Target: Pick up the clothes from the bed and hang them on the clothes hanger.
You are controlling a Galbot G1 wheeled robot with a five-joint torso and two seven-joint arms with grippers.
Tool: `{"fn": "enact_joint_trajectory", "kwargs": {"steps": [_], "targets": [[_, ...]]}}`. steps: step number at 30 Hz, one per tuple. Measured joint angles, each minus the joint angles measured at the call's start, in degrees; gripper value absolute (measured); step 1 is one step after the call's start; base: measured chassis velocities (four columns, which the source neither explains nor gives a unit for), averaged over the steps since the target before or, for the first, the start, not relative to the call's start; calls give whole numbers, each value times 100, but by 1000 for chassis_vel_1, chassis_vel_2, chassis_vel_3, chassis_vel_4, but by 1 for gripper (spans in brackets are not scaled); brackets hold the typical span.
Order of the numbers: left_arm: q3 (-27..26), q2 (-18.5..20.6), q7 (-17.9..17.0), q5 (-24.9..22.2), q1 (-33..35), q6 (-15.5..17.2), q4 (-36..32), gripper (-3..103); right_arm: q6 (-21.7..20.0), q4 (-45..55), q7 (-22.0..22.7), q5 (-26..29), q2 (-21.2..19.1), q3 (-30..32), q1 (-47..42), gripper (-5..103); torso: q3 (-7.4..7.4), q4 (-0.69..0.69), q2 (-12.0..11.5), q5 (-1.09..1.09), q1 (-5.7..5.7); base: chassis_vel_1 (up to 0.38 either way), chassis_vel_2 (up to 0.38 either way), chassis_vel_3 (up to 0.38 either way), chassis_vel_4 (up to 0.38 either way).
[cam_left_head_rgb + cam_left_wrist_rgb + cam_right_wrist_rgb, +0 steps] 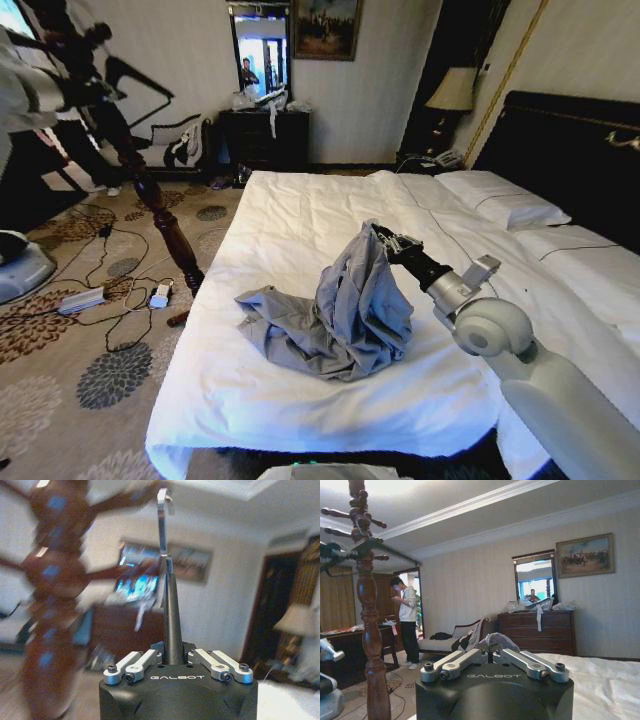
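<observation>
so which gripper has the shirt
The right gripper, out over the bed, pinches the grey-blue shirt. The left gripper is up by the coat stand.

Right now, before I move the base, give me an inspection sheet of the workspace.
Surface: bed, white wrinkled sheets, pillows by the black headboard.
Job's things: clothes, grey-blue, bunched mid-bed, peak lifted; clothes hanger in the left gripper.
Clutter: nothing seen on the bed.
Grippers: right gripper shut on the clothes' peak; left gripper shut on the clothes hanger, raised.
Cables: cables and a power strip on the carpet by the stand's base.
Surroundings: dresser, mirror, lamp.
</observation>
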Motion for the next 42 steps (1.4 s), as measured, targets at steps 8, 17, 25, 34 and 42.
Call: {"fn": "enact_joint_trajectory", "kwargs": {"steps": [8,17,25,34,42], "targets": [[-938,632,-236,-584,1220,42,-1628,16,-34,29,92,32,-11,102,-172,0,1,2,0,-6,1,0,0,0,0],[-2448,1613,127,-989,4052,-792,-3842,16,5,30,434,96,-25,413,-420,0,0,11,0,-6,-1,0,0,0,0],[-2594,1529,953,-887,4974,-1185,-4897,16,-7,-3,726,39,28,658,-670,0,2,2,0,-2,1,0,0,0,0],[-2494,1485,2065,-393,6089,-1400,-5551,16,-432,-91,1965,47,-136,752,-469,0,1,1,-1,-3,1,0,0,0,0],[-2389,1278,2320,-235,6421,-1386,-5808,16,-433,-108,2342,249,-640,558,-179,0,2,2,-1,-5,2,0,0,0,0]]}}
